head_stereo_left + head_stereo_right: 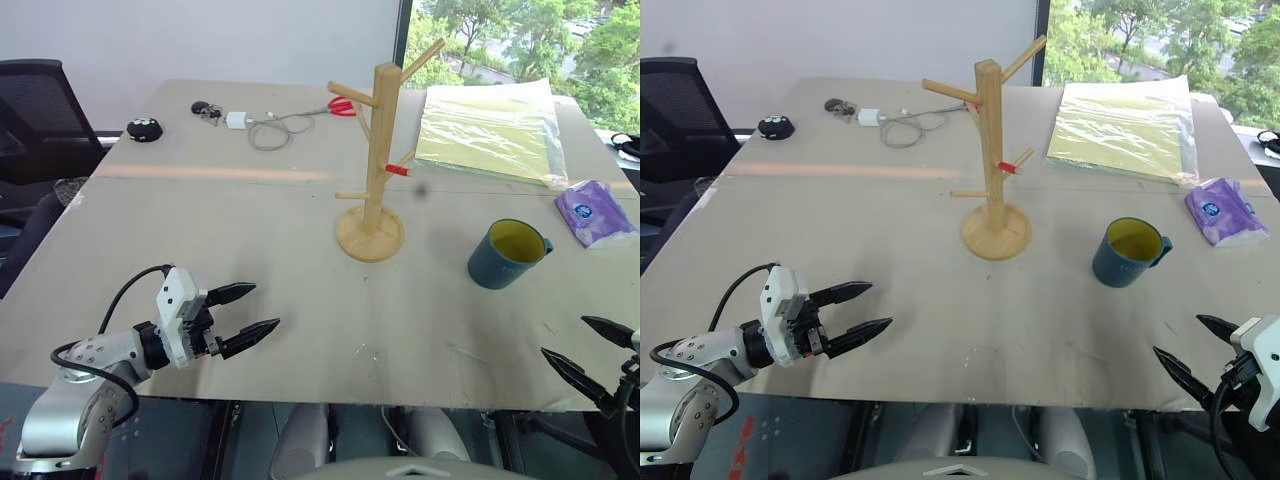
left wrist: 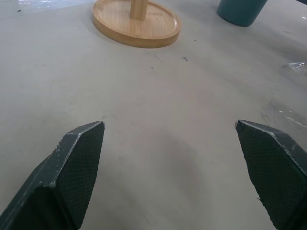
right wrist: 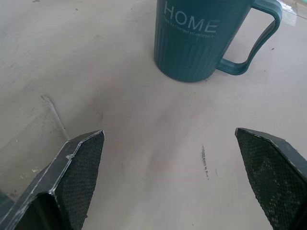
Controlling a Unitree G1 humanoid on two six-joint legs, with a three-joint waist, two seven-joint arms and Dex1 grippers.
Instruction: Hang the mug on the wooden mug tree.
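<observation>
I see my left hand [image 1: 243, 318] released, its two black fingers spread wide and empty, hovering over the near left part of the pale beige surface [image 1: 250, 230] and touching nothing. My right hand [image 1: 592, 355] is also spread fully apart at the near right edge, holding nothing. The dark teal-blue ceramic mug [image 1: 505, 254] with the yellow-green inside stands upright on the surface, just ahead of my right hand but apart from it, its handle turned away to the right. The tall light-wood mug tree [image 1: 376, 165] on its round base stands left of the mug, near the middle, its pegs holding no mug.
</observation>
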